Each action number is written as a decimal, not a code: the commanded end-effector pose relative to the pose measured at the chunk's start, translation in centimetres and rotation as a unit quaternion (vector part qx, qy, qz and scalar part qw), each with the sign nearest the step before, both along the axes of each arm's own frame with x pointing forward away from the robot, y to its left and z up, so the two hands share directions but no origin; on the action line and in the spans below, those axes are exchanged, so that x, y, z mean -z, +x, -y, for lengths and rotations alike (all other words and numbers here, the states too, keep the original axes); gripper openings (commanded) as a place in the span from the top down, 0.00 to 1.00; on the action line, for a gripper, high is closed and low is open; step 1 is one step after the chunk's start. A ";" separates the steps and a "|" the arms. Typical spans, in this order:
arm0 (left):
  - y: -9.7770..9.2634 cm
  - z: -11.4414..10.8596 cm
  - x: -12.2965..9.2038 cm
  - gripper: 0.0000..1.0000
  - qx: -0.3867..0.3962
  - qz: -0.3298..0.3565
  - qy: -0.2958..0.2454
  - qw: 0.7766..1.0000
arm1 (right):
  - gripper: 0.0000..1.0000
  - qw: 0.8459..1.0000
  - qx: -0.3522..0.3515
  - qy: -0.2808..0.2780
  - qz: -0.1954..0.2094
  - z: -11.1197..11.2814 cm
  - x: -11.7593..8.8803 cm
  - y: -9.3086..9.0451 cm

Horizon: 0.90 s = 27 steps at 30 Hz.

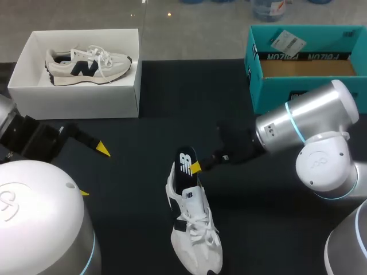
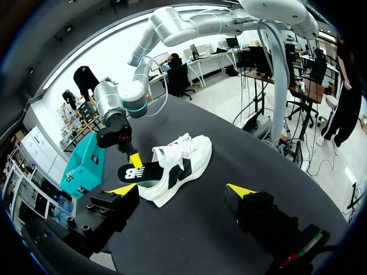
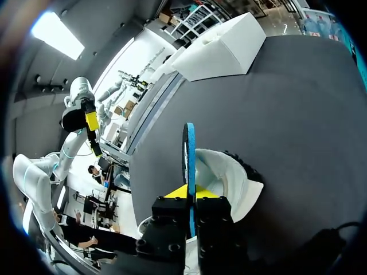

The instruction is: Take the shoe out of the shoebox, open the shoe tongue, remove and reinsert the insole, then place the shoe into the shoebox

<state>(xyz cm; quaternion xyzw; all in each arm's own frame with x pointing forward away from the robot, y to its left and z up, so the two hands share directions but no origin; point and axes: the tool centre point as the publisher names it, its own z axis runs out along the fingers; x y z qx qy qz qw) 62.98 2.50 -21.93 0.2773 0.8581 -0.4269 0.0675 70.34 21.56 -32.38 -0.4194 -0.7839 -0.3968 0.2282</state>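
Note:
A white sneaker with a black side mark lies on the dark table, toe toward the front edge. A black insole sticks up out of its heel. My right gripper is shut on that insole; in the right wrist view the thin blue-edged insole stands between its yellow tips, above the shoe's heel opening. My left gripper hangs open at the left, well away from the shoe; its fingers are spread wide. The white shoebox at the back left holds a second sneaker.
A teal cardboard box stands open at the back right, just behind my right arm. Bare dark table lies between the white shoebox and the sneaker.

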 end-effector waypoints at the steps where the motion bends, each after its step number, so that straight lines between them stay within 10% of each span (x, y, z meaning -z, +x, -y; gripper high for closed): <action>1: 0.0 0.0 0.0 0.00 0.000 0.000 0.002 1.000 | 1.00 1.000 0.004 -0.004 -0.002 -0.2 -0.1 -0.8; 13: 0.0 0.0 0.0 0.00 0.000 0.000 0.002 1.000 | 1.00 0.999 0.007 0.009 -0.034 -1.3 1.5 -4.1; 27: 0.0 0.0 0.0 0.00 0.000 0.000 0.002 1.000 | 0.80 1.000 0.004 0.004 -0.018 -0.8 0.7 -2.2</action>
